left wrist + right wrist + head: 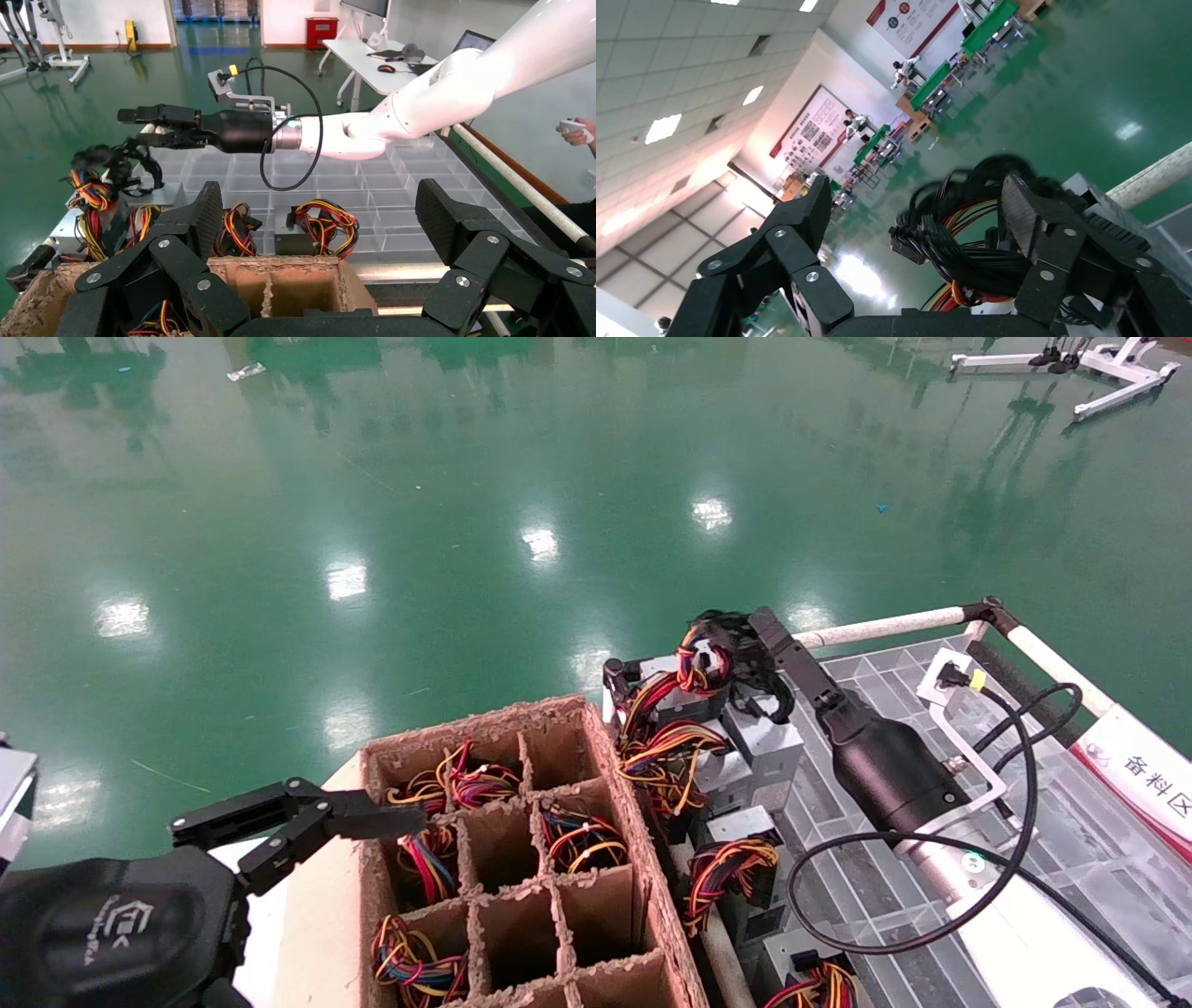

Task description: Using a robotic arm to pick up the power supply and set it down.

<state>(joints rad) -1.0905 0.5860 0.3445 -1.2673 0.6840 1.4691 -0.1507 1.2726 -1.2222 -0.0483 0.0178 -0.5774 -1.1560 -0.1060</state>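
The power supply (769, 743) is a light-grey metal box at the far end of the clear tray, with its black cable bundle (756, 684) rising from its far end. My right gripper (745, 631), on the robotic arm with the white forearm, hovers over that bundle. In the right wrist view the gripper (916, 210) is open; the black cables (975, 253) lie between its fingers, close to one pad (1025, 210). The left wrist view shows the same gripper (133, 125) just above the black bundle (116, 160). My left gripper (298, 814) hangs open over the cardboard box, holding nothing.
A cardboard divider box (466, 733) holds units with red-yellow wire bundles in several cells. More grey boxes with coloured wires (736, 859) line the left side of the clear compartment tray (1080, 840). A white rail (885, 627) borders the tray's far edge. Green floor lies beyond.
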